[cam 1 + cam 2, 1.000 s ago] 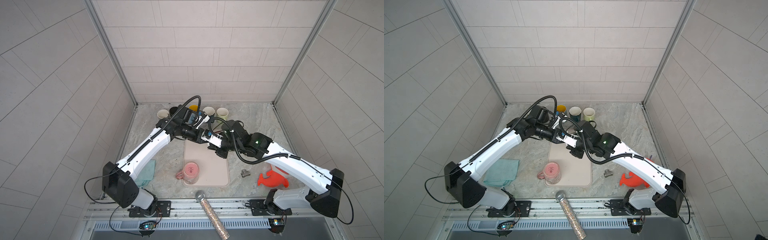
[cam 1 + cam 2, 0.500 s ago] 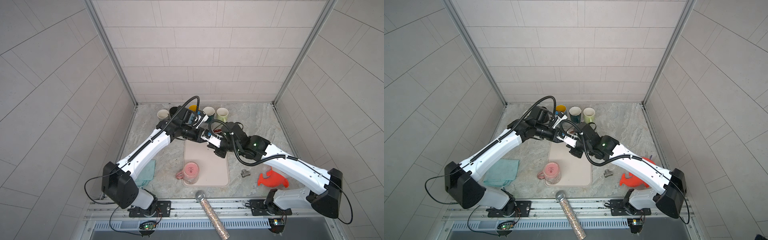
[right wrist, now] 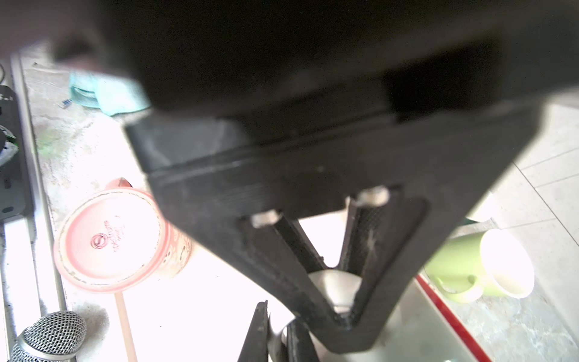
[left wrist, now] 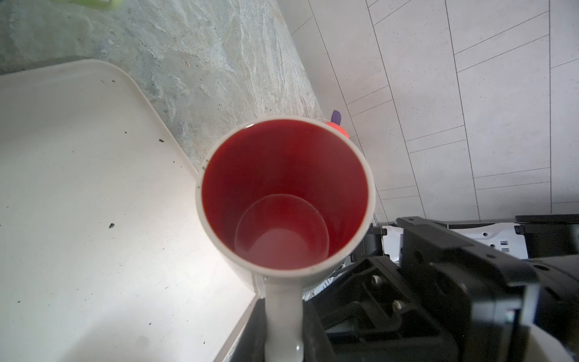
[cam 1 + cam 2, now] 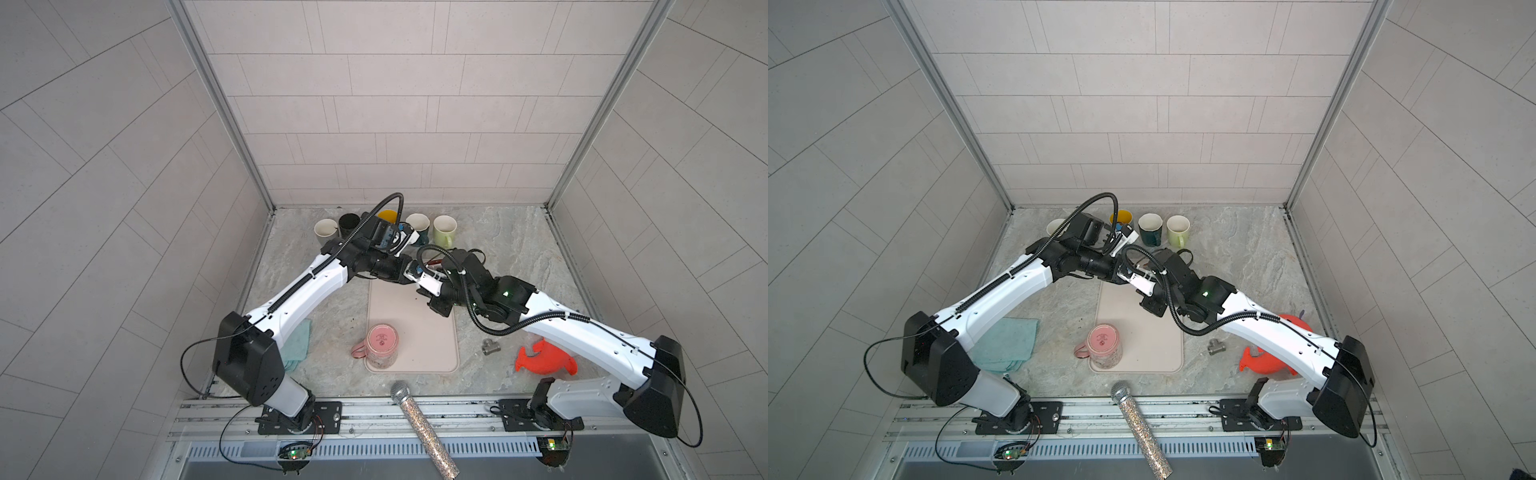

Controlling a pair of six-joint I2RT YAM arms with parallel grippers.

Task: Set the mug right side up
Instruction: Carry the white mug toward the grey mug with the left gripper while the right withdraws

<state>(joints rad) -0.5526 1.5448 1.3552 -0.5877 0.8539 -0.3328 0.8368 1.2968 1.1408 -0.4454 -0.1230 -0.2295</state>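
Microphone [image 5: 419, 419] is lying across the front rail [image 5: 365, 409], nearest the viewer and clear of the work. Just beyond it a pink mug [image 5: 382, 347] is standing mouth down on the near corner of the beige mat [image 5: 415, 324], stamped base up, probably awaiting its own turn. A teal cloth [image 5: 297, 345] is lying left of the mat, and a metal fitting [image 5: 491, 346] and an orange toy fish [image 5: 544, 361] are lying right of it, all apart from the arms.

Over the mat's far end the two arms are reaching toward each other. The left claw [image 5: 409, 270] is clenching the handle of the white mug [image 4: 283, 194], whose red inside is facing the left wrist camera. A handle grip probably lets a wrist roll bring it upright. Whether it is touching the mat cannot be told. The right claw [image 3: 343, 313] is sitting close beside it, tips nearly together, and whether it is pinching anything cannot be told.

Farther back, a cream mug [image 5: 325, 230] and a light green mug [image 5: 444, 228] are bracketing a row of upright mugs, likely parked out of the way. The worktop [image 5: 507, 249] is showing grey marbled stone, and pale tiled walls [image 5: 395, 124] are enclosing it on three sides.
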